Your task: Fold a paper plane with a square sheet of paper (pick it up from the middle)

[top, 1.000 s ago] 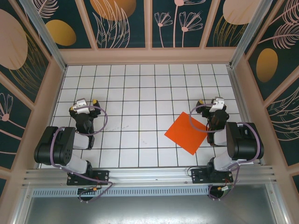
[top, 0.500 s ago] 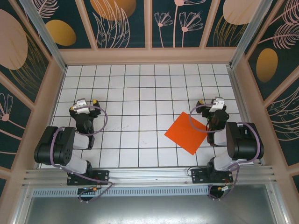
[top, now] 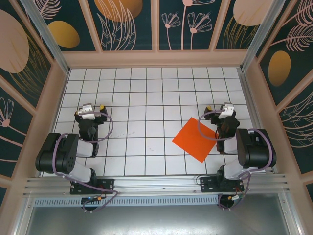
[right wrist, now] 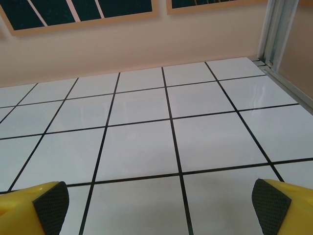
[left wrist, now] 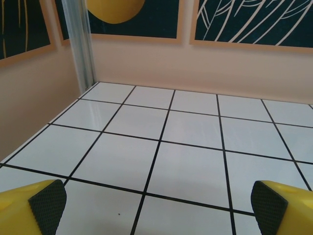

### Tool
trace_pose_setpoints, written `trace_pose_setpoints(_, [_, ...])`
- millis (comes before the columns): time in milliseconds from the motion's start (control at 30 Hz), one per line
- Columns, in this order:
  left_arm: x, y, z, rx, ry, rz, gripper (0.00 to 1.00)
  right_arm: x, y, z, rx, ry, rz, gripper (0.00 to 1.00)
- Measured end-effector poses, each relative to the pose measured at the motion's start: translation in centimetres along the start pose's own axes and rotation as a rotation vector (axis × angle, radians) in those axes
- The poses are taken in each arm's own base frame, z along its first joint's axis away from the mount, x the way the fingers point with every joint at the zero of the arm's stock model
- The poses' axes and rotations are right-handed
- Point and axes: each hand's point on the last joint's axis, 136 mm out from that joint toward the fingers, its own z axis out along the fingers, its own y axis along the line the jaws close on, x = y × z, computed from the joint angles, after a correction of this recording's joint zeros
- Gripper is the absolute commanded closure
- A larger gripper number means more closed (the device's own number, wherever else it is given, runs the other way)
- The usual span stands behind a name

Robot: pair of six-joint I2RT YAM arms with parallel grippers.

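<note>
Both arms were folded up small. Each big black elbow sat back near its base at the near edge of the counter (top: 146, 98), and each forearm reached forward and low toward the far wall.

The left pincer (top: 92, 106) hung over the white tiles on the left side. In the left wrist view, the left pincer (left wrist: 157, 205) was spread wide. Its two yellow fingers (left wrist: 29, 208) sat in the bottom corners with bare tiles between them, and it held nothing. The picture's edge cut the fingers off, so just their tips and dark pads could be seen.

The right pincer (top: 221, 106) hung over the tiles on the right side. In the right wrist view, the right pincer (right wrist: 160, 203) was spread just as wide, and it held nothing too.

The square sheet of paper (top: 195, 139) lay flat on the counter, turned like a diamond. It was just beside the right arm, on its left, nearer the base than the right pincer was. Its right corner was tucked behind the arm. A purple cable (top: 200, 128) looped over its top edge.
</note>
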Motion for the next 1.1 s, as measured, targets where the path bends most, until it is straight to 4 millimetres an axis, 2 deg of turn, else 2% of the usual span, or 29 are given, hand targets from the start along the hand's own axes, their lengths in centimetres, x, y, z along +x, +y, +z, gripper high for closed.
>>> trace_pose_setpoints(133, [-0.9, -0.3, -0.3, 0.019, -0.027, -0.001, 0.01, -0.3, 0.4, -0.7, -0.011, -0.011, -0.016, 0.01])
trace_pose_setpoints(233, [-1.7, -0.3, -0.5, 0.021, -0.049, -0.006, 0.01, -1.6, 0.7, -0.7, -0.020, -0.018, -0.016, 0.01])
trace_pose_setpoints(367, [-3.4, 0.2, -1.0, -0.007, -0.087, -0.020, 0.01, -4.5, 0.9, 0.4, -0.017, -0.007, 0.019, 0.01])
trace_pose_setpoints(533, [-5.1, 1.6, -1.7, -0.084, -0.112, -0.071, 0.01, -6.3, 1.2, 0.0, 0.001, 0.077, 0.103, 0.01])
trace_pose_setpoints(700, [-7.5, 3.0, -1.1, -0.189, -0.093, -0.217, 0.01, -7.6, 1.1, 0.3, 0.058, 0.224, 0.284, 0.01])
trace_pose_setpoints(800, [-9.4, 3.3, -1.1, -0.209, -0.089, -0.342, 0.01, -6.9, 2.2, 0.2, 0.019, 0.336, 0.401, 0.01])
trace_pose_setpoints(900, [-10.9, 2.8, -1.5, -0.186, -0.069, -0.454, 0.01, -4.1, 4.2, -0.6, -0.046, 0.483, 0.518, 0.03])
trace_pose_setpoints(967, [-11.6, 2.0, -1.6, -0.149, -0.024, -0.506, 0.01, -2.5, 5.7, -1.6, -0.061, 0.571, 0.575, 0.04])
trace_pose_setpoints(1100, [-12.2, -0.2, -2.0, -0.045, 0.070, -0.553, 0.01, -0.7, 8.7, -3.4, -0.084, 0.679, 0.608, 0.04])
